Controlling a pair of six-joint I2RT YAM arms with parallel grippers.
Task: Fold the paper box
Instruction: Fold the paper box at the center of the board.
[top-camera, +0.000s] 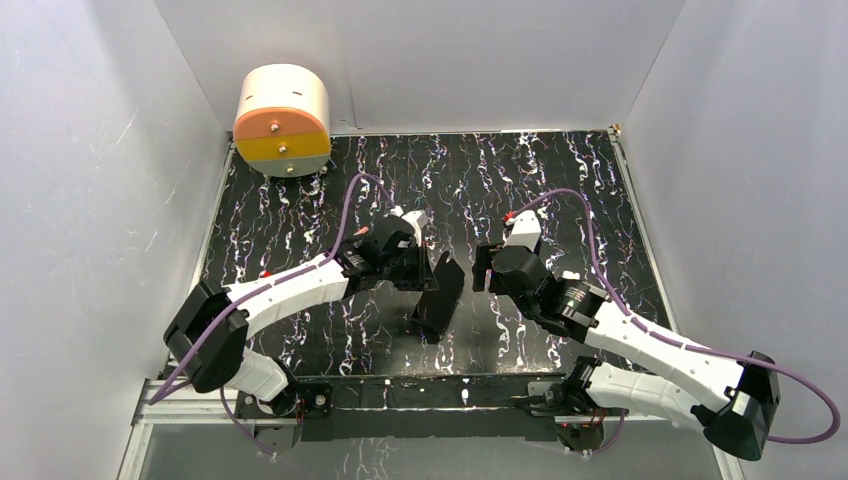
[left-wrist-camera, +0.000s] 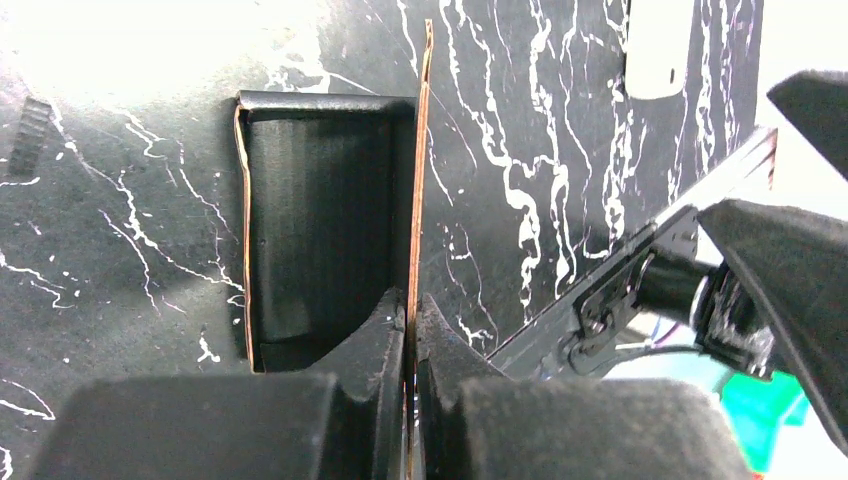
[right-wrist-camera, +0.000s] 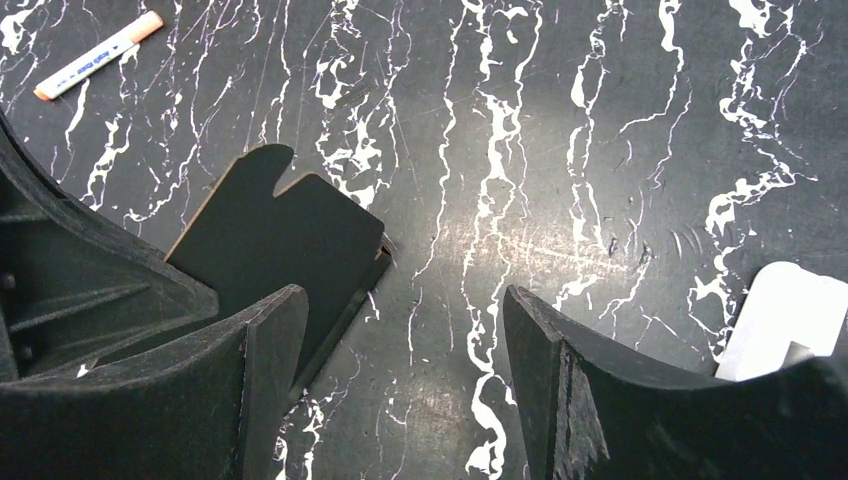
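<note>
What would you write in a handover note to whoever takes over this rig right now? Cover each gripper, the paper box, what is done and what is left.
Left gripper: shut on a thin wall of the paper box.
Right gripper: open, holding nothing, just to the right of the box, apart from it.
Box: middle of the table, between the two arms.
Done: partly shaped, with an open pocket and raised walls.
Left: the tabbed flap is not yet folded in, so the box is not closed.
</note>
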